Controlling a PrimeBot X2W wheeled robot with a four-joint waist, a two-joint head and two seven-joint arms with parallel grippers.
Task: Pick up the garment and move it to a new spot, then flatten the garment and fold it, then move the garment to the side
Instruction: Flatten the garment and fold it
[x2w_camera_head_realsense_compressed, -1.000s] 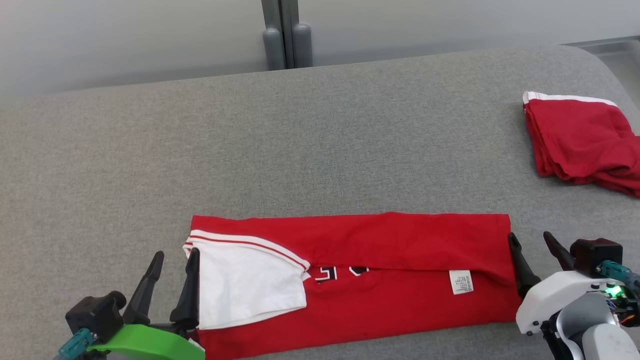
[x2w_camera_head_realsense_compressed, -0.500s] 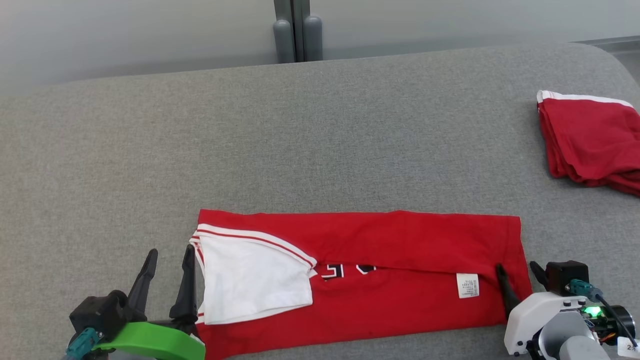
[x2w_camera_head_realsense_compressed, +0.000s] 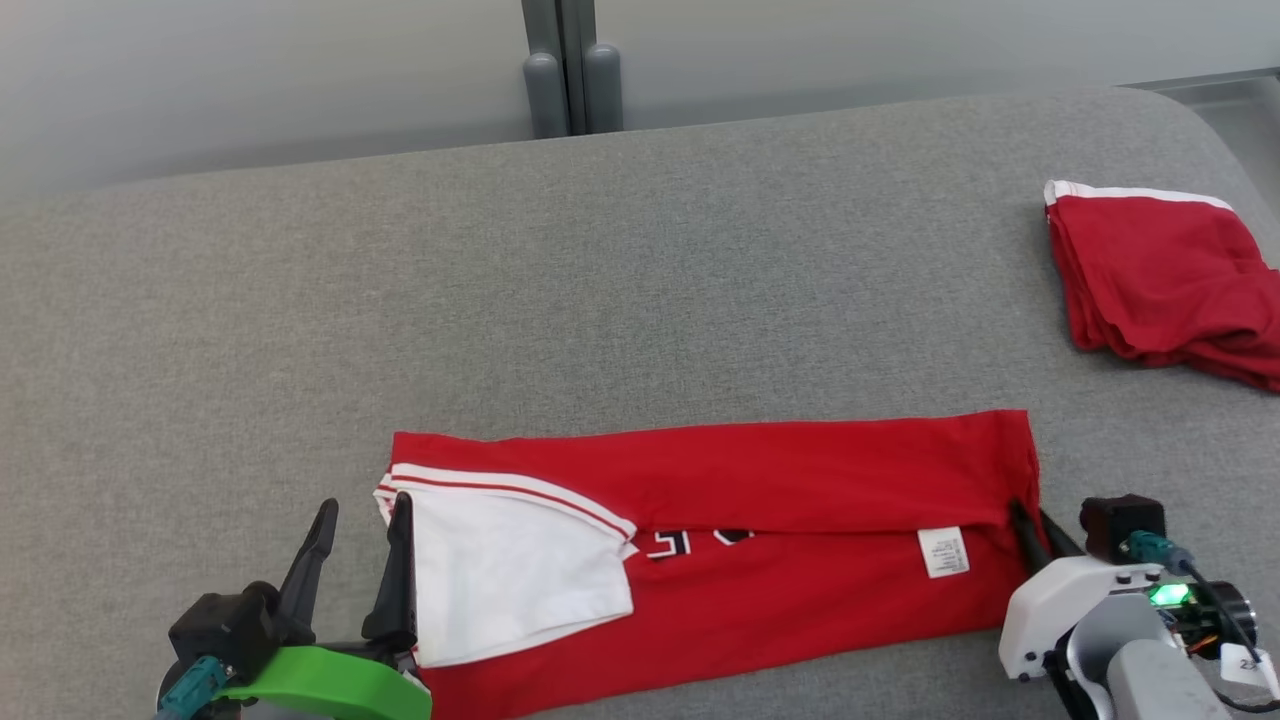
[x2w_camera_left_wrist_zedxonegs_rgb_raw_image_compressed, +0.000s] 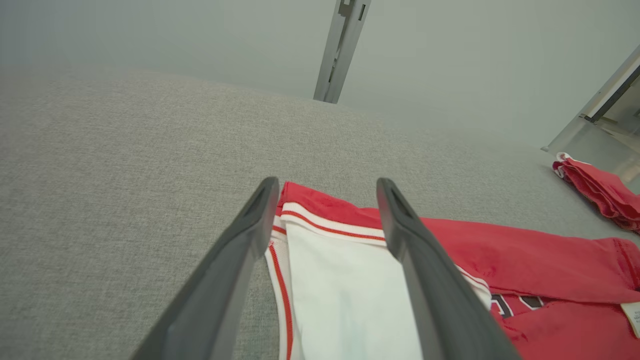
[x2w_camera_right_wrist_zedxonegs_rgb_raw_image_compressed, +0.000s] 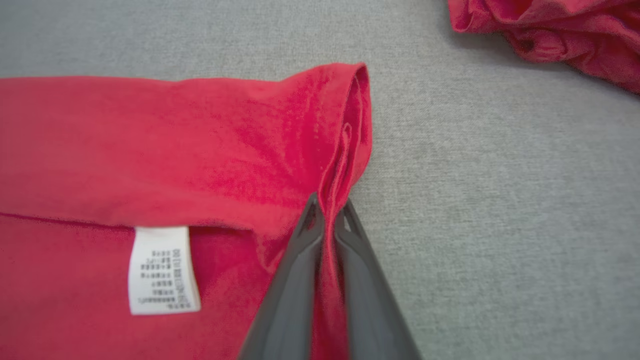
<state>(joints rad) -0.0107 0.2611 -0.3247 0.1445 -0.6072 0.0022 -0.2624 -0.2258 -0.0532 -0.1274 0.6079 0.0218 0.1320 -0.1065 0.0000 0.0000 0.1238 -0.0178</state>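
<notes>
My right gripper (x2w_camera_right_wrist_zedxonegs_rgb_raw_image_compressed: 327, 210) clamps the edge of the folded red fabric shirt (x2w_camera_head_realsense_compressed: 800, 480); my left gripper (x2w_camera_left_wrist_zedxonegs_rgb_raw_image_compressed: 327, 187) stands open.

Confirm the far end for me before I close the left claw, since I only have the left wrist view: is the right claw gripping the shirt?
Observer: Yes. The right claw is shut on a pinched fold at the shirt's right edge.
Operator: Is the other red pile near that claw?
Observer: No. The pile lies apart, with bare grey surface between it and the claw.
</notes>
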